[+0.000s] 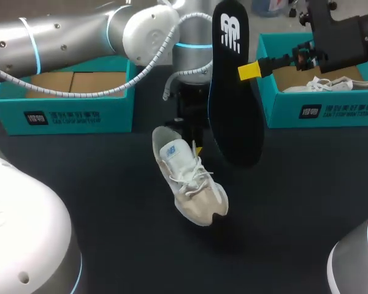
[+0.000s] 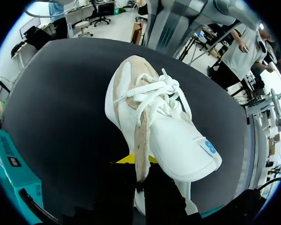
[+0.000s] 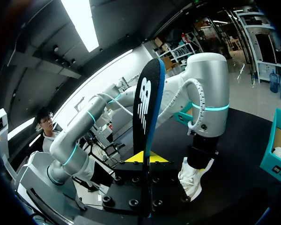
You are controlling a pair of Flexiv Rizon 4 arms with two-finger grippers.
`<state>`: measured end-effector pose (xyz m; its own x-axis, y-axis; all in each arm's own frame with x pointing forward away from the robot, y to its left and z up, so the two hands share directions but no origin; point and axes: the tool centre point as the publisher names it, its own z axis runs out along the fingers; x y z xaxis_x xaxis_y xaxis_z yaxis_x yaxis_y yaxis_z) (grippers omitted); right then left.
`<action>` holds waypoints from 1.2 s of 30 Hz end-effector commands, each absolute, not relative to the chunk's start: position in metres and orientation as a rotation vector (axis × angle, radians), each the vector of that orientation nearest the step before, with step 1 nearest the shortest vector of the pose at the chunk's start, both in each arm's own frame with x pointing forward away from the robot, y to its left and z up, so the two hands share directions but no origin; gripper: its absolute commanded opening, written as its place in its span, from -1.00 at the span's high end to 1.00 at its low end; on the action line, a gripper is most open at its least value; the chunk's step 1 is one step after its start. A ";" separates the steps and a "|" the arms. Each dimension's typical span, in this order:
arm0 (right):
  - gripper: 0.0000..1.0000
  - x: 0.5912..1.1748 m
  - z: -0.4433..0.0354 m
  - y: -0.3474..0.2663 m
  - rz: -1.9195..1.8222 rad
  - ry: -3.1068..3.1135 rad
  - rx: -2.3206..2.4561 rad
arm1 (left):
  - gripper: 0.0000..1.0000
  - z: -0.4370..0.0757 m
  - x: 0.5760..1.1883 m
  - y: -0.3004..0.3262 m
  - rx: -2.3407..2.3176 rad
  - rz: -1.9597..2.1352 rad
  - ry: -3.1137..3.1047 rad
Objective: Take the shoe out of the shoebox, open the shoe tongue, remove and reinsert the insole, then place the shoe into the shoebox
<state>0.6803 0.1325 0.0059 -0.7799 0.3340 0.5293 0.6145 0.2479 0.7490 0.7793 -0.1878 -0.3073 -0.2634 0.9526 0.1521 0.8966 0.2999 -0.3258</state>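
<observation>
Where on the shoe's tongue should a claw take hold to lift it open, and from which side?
Likely the free top edge of the tongue, around the blue label, coming from the collar end. That flap stands clear of the laces, which tie down the rest. The left claw holds the shoe by the side edge of its opening; the right claw grips the insole.

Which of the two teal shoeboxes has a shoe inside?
The right shoebox: a white shoe lies in it. The left shoebox shows only bare brown cardboard inside.
</observation>
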 end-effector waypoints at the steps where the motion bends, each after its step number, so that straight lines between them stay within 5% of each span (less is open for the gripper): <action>1: 1.00 0.682 0.006 0.135 -1.540 -2.263 -0.885 | 1.00 -0.305 0.781 -0.191 -2.299 0.134 -1.650; 36: 1.00 0.682 0.006 0.135 -1.540 -2.263 -0.885 | 1.00 -0.341 0.816 -0.216 -2.118 -0.064 -1.752</action>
<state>0.6805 0.1326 0.0060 -0.7799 0.3340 0.5293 0.6145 0.2481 0.7489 0.8155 -0.2125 -0.3386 0.2227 0.9379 0.2659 0.9518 -0.1501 -0.2674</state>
